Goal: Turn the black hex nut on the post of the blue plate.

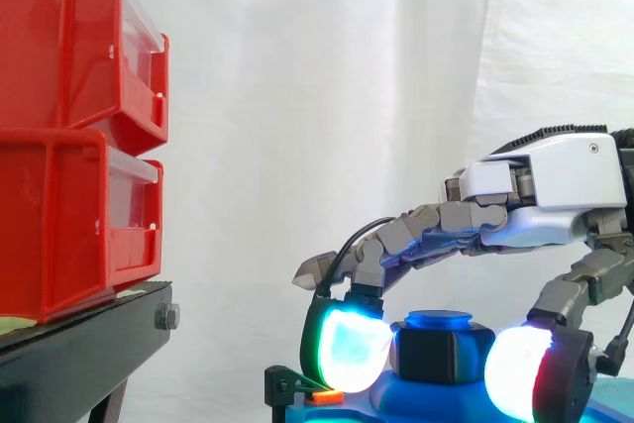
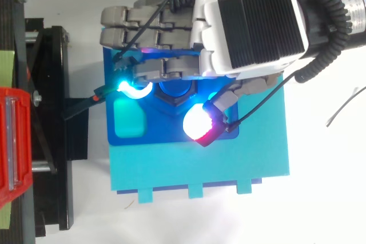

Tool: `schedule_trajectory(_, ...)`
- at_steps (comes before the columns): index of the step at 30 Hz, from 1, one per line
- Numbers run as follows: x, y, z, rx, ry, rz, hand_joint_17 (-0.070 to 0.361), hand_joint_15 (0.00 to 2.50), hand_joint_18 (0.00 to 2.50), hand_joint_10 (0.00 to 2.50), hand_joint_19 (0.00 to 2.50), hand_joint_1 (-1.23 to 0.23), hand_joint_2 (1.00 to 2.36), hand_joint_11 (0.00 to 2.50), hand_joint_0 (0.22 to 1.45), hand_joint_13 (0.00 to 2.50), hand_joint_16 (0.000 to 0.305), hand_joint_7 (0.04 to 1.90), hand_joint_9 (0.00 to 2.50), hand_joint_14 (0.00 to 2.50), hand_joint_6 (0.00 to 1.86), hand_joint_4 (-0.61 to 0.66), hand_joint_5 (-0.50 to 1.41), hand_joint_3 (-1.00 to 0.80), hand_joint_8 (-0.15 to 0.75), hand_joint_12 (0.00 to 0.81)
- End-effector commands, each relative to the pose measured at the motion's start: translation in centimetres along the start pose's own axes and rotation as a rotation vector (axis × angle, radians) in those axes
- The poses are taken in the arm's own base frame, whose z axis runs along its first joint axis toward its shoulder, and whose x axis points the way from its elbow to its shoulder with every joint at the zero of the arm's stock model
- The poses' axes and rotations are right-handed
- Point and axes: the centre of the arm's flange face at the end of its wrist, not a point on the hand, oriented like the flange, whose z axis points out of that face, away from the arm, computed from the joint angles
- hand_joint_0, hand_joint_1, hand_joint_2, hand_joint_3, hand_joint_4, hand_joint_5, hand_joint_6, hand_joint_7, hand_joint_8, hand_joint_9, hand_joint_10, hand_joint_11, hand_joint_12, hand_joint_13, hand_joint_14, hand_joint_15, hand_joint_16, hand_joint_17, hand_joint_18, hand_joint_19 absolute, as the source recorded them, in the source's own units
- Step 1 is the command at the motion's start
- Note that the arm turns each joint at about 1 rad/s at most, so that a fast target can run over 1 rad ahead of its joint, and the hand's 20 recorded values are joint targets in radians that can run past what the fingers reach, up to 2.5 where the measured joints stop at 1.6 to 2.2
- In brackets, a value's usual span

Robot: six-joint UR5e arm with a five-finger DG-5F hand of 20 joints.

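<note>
- White curtain point(image 1: 347, 96) hangs behind everything in my side view; two red bins point(image 1: 69, 126) sit stacked on the black stand point(image 1: 79, 344) at the left edge; a bolt point(image 1: 166, 317) shows in the stand's end face.
- From the side I see the hand point(image 1: 555, 185) reaching in from the right and arching over the work; its fingers curl down around the black hex nut point(image 1: 441, 354); a cyan-green fingertip pad point(image 1: 352, 349) sits against the nut's left side, and the white-and-red thumb pad point(image 1: 520, 369) just off its right.
- That level view also gives me the stacking; the nut sits on the post point(image 1: 439, 320), whose blue top shows just above it; a small orange piece point(image 1: 325, 396) lies low beside the cyan-green pad.
- My top view gives the layout instead; the blue plate point(image 2: 163, 132) lies on a larger turquoise base point(image 2: 200, 170); the base rests on a white tabletop point(image 2: 320, 198) just beside the stand.
- From above, the nut is near the plate's middle and partly covered by a finger, so I get only part of its outline; the other fingers stretch out together over the plate's upper edge, clear of the nut.
- Overhead I also pick up a green strip point(image 2: 6, 67) along the stand's far left.
</note>
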Motion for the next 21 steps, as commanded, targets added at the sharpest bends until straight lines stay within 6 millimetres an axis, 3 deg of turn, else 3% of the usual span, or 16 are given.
schedule_trajectory(1,0.01,-0.02,-0.01,0.0,0.0,0.0,0.118,0.0,0.29,0.0,0.37,-0.59,1.0,0.0,0.5,0.16,0.052,0.95,0.22,0.0,0.5,0.24,-0.22,-0.5,0.245,0.349)
schedule_trajectory(21,-0.03,-0.42,-0.2,0.005,0.0,0.0,0.113,0.02,0.34,0.0,0.38,-0.65,1.0,0.0,0.53,0.21,0.05,1.05,0.27,0.0,0.5,0.23,-0.2,-0.5,0.24,0.337)
